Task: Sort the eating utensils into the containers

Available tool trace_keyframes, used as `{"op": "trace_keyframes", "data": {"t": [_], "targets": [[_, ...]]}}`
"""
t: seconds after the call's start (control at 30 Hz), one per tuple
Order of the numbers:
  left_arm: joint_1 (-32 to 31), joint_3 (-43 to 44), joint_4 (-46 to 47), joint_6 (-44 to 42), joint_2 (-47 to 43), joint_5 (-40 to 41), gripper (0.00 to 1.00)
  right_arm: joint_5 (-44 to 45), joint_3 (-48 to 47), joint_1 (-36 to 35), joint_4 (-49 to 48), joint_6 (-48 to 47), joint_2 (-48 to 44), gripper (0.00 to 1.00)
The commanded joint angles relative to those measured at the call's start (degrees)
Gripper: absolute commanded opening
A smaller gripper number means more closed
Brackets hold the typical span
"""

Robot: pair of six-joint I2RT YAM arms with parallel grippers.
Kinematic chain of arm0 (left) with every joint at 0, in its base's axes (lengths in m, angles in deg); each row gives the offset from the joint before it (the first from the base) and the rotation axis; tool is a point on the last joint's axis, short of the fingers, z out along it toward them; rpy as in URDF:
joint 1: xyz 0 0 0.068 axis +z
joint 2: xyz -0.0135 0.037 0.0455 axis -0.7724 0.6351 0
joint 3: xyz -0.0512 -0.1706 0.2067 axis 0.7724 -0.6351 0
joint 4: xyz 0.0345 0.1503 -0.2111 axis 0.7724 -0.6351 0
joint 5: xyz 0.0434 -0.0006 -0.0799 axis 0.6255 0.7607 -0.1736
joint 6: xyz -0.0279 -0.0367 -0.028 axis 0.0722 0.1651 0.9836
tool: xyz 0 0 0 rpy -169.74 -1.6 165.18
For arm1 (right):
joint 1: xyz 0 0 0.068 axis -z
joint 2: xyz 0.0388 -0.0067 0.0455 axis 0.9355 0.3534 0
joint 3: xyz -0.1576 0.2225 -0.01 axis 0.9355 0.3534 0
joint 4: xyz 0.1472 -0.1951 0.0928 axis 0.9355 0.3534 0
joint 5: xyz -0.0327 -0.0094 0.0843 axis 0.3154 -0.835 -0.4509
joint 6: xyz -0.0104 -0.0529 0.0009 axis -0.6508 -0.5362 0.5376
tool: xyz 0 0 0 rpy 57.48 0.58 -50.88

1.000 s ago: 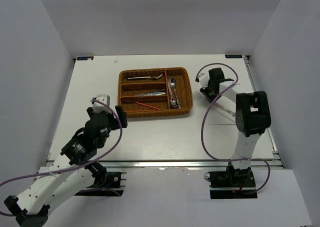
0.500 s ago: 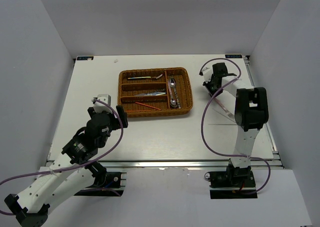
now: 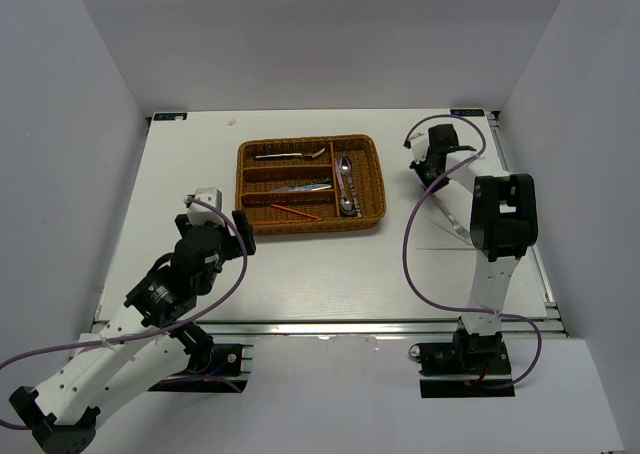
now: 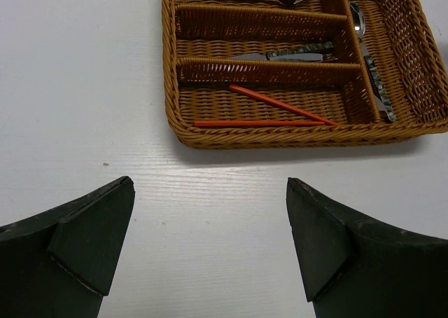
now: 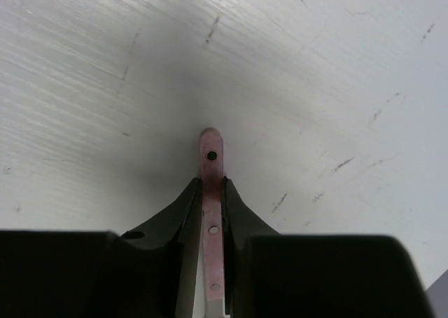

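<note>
White table (image 3: 300, 264), plain grey walls (image 3: 300, 44); wicker tray (image 3: 310, 226) at centre.
Right gripper (image 5: 212, 192) clamped on pink-handled utensil (image 5: 211, 146), right of tray, working end in view; left gripper (image 4: 210, 241) jaws apart, before tray.

My left fingers (image 4: 84, 248) and right fingers (image 5: 175, 220) are matt black plastic, faintly grainy. The pink handle (image 5: 211, 150) looks smooth and dull, studded with small rivets (image 5: 211, 155). The tray (image 4: 294, 137) is rough brown woven wicker; inside it lie smooth red chopsticks (image 4: 259, 123) and shiny metal spoons (image 4: 376, 83). The table (image 4: 84, 87) around the tray is matt white, faintly scuffed
</note>
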Motion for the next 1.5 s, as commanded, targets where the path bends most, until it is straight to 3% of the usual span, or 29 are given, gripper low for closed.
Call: {"op": "trace_keyframes", "data": {"t": [0.0, 0.3, 0.6, 0.73, 0.97, 1.17, 1.27, 1.47], "targets": [[-0.5, 0.1, -0.5, 0.5, 0.4, 0.8, 0.98, 3.4, -1.1, 0.2, 1.5, 2.4, -1.5, 0.0], [-0.4, 0.2, -0.7, 0.8, 0.2, 1.6, 0.98, 14.3, -7.7, -6.7, 2.8, 0.5, -9.8, 0.0], [-0.5, 0.2, -0.8, 1.0, 0.9, 1.8, 0.98, 23.1, -21.0, -18.5, 5.6, -4.1, -8.2, 0.0], [-0.4, 0.2, -0.9, 1.0, 1.1, 1.9, 0.98, 23.8, -20.6, -28.4, -7.5, -15.0, -7.3, 0.0], [-0.4, 0.3, -1.2, 1.2, 0.8, 2.5, 0.98, 14.6, -30.0, -38.8, -21.5, -31.4, 3.5, 0.0], [-0.4, 0.3, -1.3, 1.3, -0.3, 2.9, 0.98, 7.6, -48.1, -40.4, -20.2, -37.7, 19.5, 0.0], [-0.4, 0.2, -0.9, 1.1, -0.8, 2.5, 0.98, 6.3, -45.1, -41.6, -27.1, -42.0, 21.4, 0.0], [-0.4, 0.2, -0.7, 0.6, -0.5, 1.3, 0.98, 4.1, -47.7, -41.0, -28.5, -41.0, 26.2, 0.0]]}}
